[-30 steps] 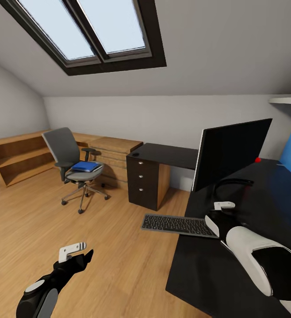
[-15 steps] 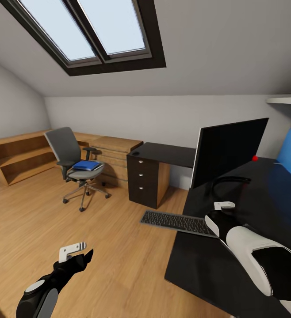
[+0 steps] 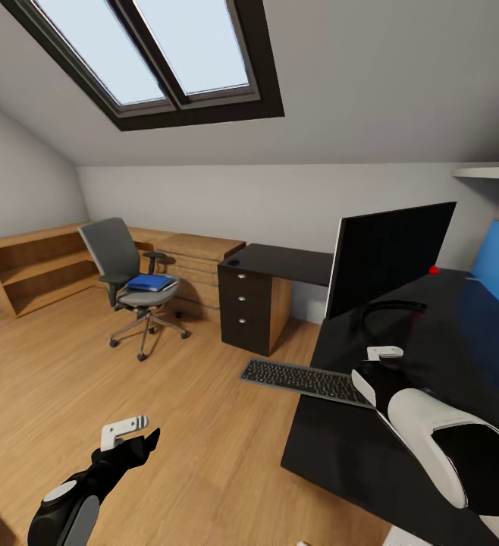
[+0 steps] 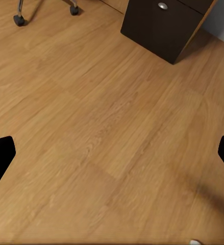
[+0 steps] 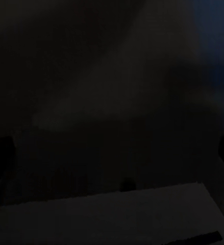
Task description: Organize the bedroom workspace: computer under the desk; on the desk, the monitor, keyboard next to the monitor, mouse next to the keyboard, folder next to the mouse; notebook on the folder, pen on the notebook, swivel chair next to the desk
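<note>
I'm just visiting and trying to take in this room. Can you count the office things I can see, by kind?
Monitor: 1
Keyboard: 1
Swivel chair: 1
Blue folder, lying on the chair seat: 1
Desk: 1
Total: 5

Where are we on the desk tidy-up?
Done: the monitor stands on the desk. In hand: the keyboard juts past the desk's edge beside the right gripper; I can't tell if it is gripped. Left: the folder lies on the swivel chair, which stands away from the desk.
</note>
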Controlling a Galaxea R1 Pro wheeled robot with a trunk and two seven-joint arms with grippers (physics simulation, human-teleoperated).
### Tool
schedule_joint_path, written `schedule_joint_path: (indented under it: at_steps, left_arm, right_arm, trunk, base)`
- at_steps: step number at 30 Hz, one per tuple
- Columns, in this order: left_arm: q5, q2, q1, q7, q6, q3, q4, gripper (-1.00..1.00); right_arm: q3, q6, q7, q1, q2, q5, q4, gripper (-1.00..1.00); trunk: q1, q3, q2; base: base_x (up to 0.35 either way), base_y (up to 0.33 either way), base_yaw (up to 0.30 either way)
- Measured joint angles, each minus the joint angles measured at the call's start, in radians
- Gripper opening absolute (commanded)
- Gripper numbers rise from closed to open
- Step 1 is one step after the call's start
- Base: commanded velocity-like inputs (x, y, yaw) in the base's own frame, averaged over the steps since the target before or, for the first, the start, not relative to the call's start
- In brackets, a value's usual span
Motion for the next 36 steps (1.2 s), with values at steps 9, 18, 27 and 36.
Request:
schedule_joint_path:
  at_steps: [9,18,27,36]
  left_arm:
    - [0.000,0.000,0.000,0.000,0.000,0.000,0.000,1.00]
    - [0.001,0.000,0.000,0.000,-0.001,-0.001,0.009,1.00]
    - [-0.001,0.000,0.000,0.000,-0.002,-0.001,0.015,1.00]
    - [-0.001,0.000,0.000,0.000,-0.004,-0.001,0.015,1.00]
  right_arm:
    - [0.000,0.000,0.000,0.000,0.000,0.000,0.000,1.00]
    - [-0.007,-0.103,0.004,0.001,-0.001,-0.013,-0.006,1.00]
    - [-0.008,-0.165,0.004,0.001,-0.001,-0.017,-0.006,1.00]
    - [-0.014,-0.121,0.009,0.001,-0.001,-0.033,-0.006,1.00]
  trunk:
    - [0.000,0.000,0.000]
    - [0.000,0.000,0.000]
    - [0.000,0.000,0.000]
    - [0.000,0.000,0.000]
  base:
    - [-0.097,0.000,0.000]
    - [-0.002,0.000,0.000]
    - [0.000,0.000,0.000]
    - [0.052,0.000,0.000]
